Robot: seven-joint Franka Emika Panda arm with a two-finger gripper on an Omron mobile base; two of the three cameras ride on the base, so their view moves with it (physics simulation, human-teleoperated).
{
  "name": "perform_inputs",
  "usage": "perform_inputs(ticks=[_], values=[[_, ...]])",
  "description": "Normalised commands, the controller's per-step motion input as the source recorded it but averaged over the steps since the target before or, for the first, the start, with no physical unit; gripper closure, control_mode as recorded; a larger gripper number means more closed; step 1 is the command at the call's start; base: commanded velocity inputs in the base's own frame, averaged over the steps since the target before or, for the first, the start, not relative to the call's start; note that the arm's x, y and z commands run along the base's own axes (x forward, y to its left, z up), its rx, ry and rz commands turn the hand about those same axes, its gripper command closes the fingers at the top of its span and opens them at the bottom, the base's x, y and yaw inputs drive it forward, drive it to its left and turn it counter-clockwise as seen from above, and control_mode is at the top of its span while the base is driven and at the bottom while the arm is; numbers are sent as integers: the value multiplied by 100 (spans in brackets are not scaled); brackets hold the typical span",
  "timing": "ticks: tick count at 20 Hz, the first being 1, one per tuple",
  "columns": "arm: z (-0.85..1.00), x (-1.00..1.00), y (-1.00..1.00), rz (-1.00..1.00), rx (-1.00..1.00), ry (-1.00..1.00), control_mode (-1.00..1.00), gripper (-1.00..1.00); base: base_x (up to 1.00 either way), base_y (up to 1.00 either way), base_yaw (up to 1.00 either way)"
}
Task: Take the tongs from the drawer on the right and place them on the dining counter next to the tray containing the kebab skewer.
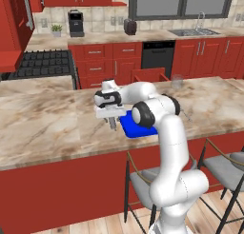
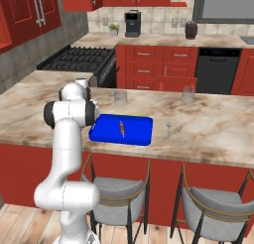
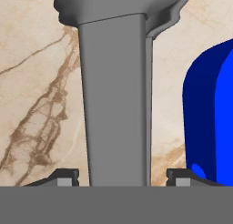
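Note:
The grey metal tongs point(image 3: 118, 104) lie flat on the marbled dining counter point(image 1: 52, 123), running lengthwise up the hand view. The blue tray point(image 3: 214, 109) is just to their right. My gripper point(image 3: 123, 178) hovers low over them, open, with a finger tip point(image 3: 66, 177) standing clear of the tongs on each side. From the left base view the gripper point(image 1: 112, 122) hangs close above the counter at the left end of the tray point(image 1: 140, 128). The reddish-brown kebab skewer point(image 2: 121, 128) rests in the middle of the tray point(image 2: 106, 130). Beyond the counter, the red drawer point(image 1: 150, 75) stands pulled out.
Two clear greyish cups point(image 2: 119, 97) point(image 2: 187, 93) stand along the counter's far edge. A small silver utensil point(image 2: 168, 129) lies right of the tray. Grey-seated stools point(image 2: 116, 193) sit below the near edge. Bare counter stretches left of the gripper.

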Motion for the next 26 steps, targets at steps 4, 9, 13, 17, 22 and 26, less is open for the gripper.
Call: perform_inputs(ticks=[4,9,13,17,22,26], values=[[-18,16,0,0,0,0,-100,-100,0,0,0],[-3,1,0,0,0,0,-100,-100,0,0,0],[9,0,0,0,0,0,-100,-100,0,0,0],[30,-7,0,0,0,1,-100,-100,0,0,0],[56,-16,-4,0,0,2,-100,-100,0,0,0],[69,-44,-15,0,0,0,-100,-100,0,0,0]])
